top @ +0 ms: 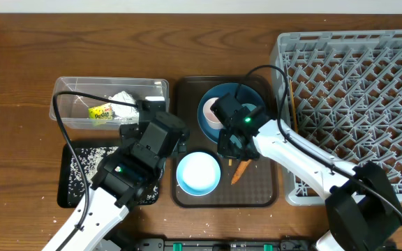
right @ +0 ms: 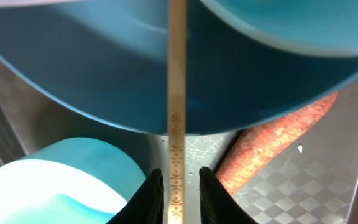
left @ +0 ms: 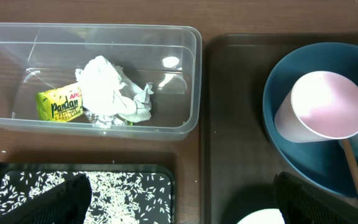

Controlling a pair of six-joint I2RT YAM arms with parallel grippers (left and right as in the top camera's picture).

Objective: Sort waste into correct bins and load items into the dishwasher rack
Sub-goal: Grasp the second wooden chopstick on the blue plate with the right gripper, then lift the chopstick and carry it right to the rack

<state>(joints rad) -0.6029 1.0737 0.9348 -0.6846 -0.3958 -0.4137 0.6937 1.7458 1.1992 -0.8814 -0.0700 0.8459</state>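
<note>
One chopstick (right: 177, 93) between right pincer (right: 178, 186) fingers

Even indoor light, glare on clear tub (left: 191, 93), right-wrist view blurred.

Jaws straddle a wooden chopstick (right: 177, 93) (carrot (right: 272, 143) alongside).

Overhead, the right arm (top: 292, 150) covers part of the dark-blue plate (top: 222, 90), the left arm (top: 138, 157) covers part of the black tray (top: 67, 167), and the dishwasher rack (top: 354, 77) runs off the right edge. In the right wrist view the chopstick (right: 177, 93) leaves the frame at top and bottom; one stick or two cannot be told
</note>
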